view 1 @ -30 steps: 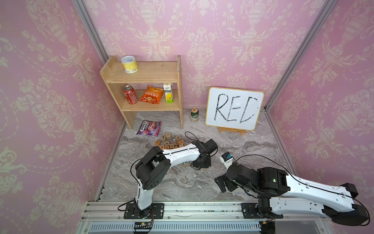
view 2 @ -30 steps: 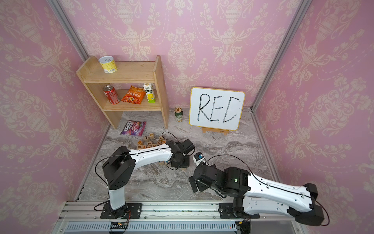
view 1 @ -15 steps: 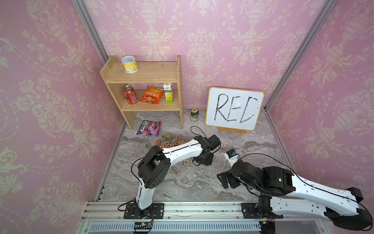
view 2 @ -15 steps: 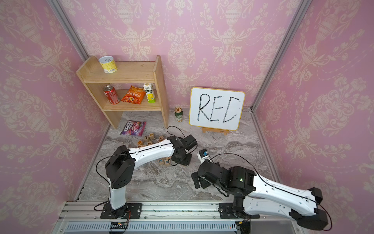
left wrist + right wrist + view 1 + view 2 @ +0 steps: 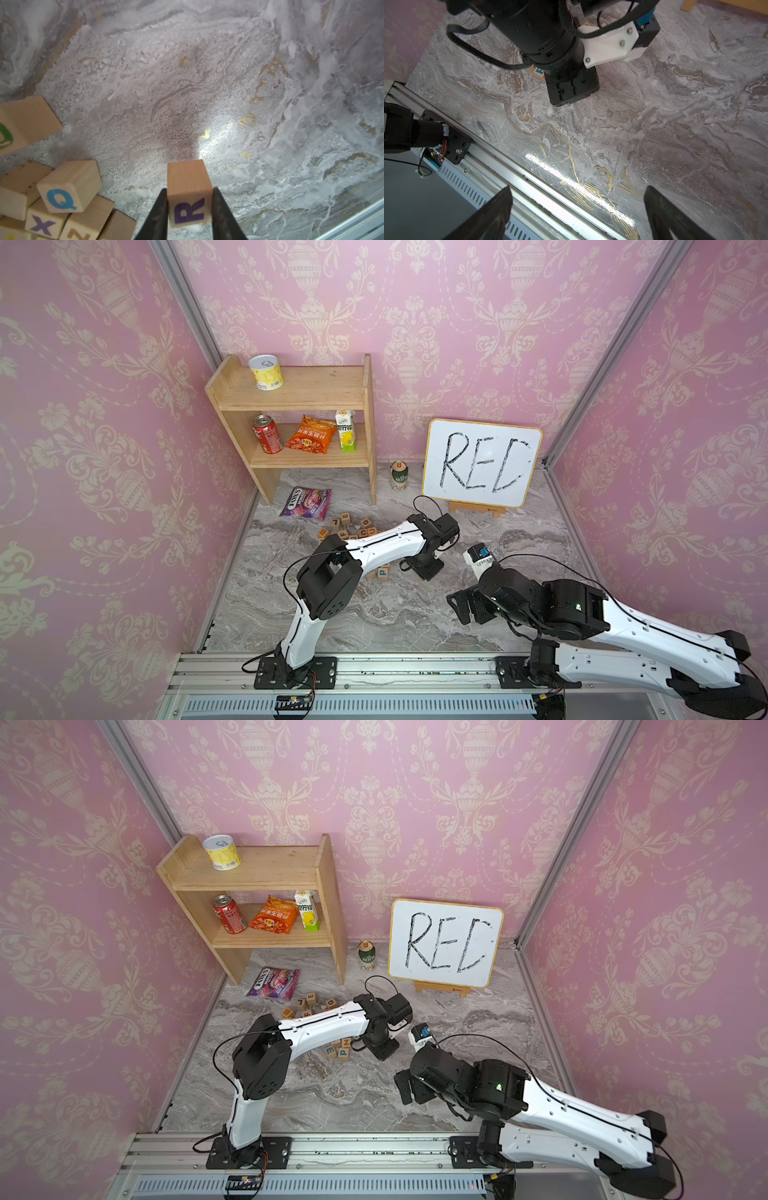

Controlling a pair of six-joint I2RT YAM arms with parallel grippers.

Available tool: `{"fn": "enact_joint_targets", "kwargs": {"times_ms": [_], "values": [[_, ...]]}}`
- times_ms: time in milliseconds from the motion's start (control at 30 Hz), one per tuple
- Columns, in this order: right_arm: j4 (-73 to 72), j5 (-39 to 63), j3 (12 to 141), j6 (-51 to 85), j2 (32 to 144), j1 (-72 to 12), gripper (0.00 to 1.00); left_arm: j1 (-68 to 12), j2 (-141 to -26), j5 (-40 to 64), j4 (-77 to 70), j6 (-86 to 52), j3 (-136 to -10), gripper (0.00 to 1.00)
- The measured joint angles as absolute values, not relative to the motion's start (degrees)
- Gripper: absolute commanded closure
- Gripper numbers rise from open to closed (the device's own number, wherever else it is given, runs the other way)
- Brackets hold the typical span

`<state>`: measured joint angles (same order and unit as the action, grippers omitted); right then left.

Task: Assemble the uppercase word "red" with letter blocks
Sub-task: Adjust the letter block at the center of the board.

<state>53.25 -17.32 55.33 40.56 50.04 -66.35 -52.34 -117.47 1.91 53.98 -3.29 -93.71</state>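
Observation:
My left gripper (image 5: 189, 188) is shut on a light-wood letter block (image 5: 188, 180) whose face shows a dark purple R. It holds the block low over bare marble, just right of a loose group of letter blocks: Q (image 5: 68, 187), X (image 5: 44, 225) and one with a green letter cut off by the frame edge (image 5: 25, 122). In both top views the left gripper (image 5: 428, 570) (image 5: 382, 1050) points down beside blocks marked P (image 5: 382, 572) and E (image 5: 331, 1050). More blocks (image 5: 349, 526) lie farther back. My right gripper (image 5: 577, 188) (image 5: 467, 608) is open and empty near the front rail.
A whiteboard (image 5: 482, 462) with handwritten RED stands at the back right. A wooden shelf (image 5: 299, 423) with cans and snacks fills the back left. A purple snack bag (image 5: 306, 502) and a small can (image 5: 399, 475) lie on the marble. An aluminium rail (image 5: 374, 672) runs along the front.
The left arm has turned the R block and raised it slightly. The right arm has drifted slightly right, its gripper still open.

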Motion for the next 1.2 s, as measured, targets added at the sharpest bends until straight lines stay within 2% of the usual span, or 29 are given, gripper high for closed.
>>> {"fn": "enact_joint_targets", "kwargs": {"times_ms": [333,467,600,733,800,1000,1200], "values": [[53.76,-15.11,55.55,40.36,51.66,-66.08,0.00,-52.34,-117.75,3.64,49.67,8.25,-93.08,0.67],[54.11,-14.66,56.03,40.29,52.05,-66.08,0.00,-52.34,-118.45,4.80,48.29,10.07,-91.74,0.62],[54.37,-14.33,56.03,40.29,52.38,-66.08,0.00,-52.34,-119.42,5.58,47.13,10.83,-91.55,0.45],[54.35,-14.33,56.03,40.29,52.36,-66.08,0.00,-52.34,-119.50,5.67,46.28,10.20,-91.59,0.21],[54.37,-14.33,56.03,40.12,52.36,-66.08,0.00,-52.34,-119.52,5.39,46.11,8.88,-91.90,0.03],[55.44,-14.31,56.21,37.91,52.38,-65.63,0.00,-52.34,-119.52,4.58,45.65,-0.47,-93.73,0.01],[56.47,-11.53,56.31,34.63,52.82,-63.48,0.00,-52.34,-119.52,3.25,46.11,-15.57,-93.76,0.01]]}}
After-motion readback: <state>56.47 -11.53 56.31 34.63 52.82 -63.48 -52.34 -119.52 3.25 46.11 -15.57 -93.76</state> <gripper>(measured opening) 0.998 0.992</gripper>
